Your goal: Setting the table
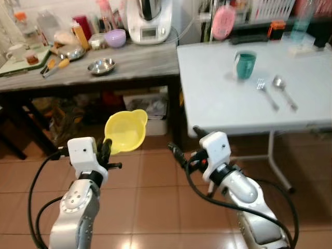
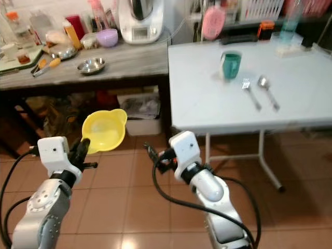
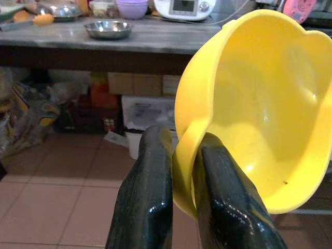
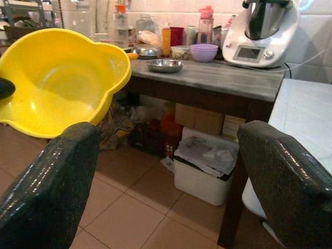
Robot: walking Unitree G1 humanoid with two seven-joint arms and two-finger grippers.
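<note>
My left gripper (image 1: 106, 150) is shut on the rim of a yellow plastic bowl (image 1: 126, 130), holding it tilted in the air over the tiled floor; the pinch is plain in the left wrist view, fingers (image 3: 150, 192) either side of the bowl's (image 3: 259, 114) handle tab. My right gripper (image 1: 182, 145) hangs open beside it, nothing between its fingers (image 4: 49, 192), pointing toward the bowl (image 4: 57, 78). On the white folding table (image 1: 218, 98) to the right stand a green cup (image 1: 245, 65), a fork (image 1: 267, 93) and a spoon (image 1: 284, 91).
A dark wooden counter (image 1: 135, 65) at the left carries a steel bowl (image 1: 101, 66), a purple bowl (image 1: 115, 37), a white kitchen machine (image 1: 149, 21), bottles and tongs. Boxes and a bin (image 1: 150, 111) sit beneath it. The folding table's legs (image 1: 277, 166) stand right of my right arm.
</note>
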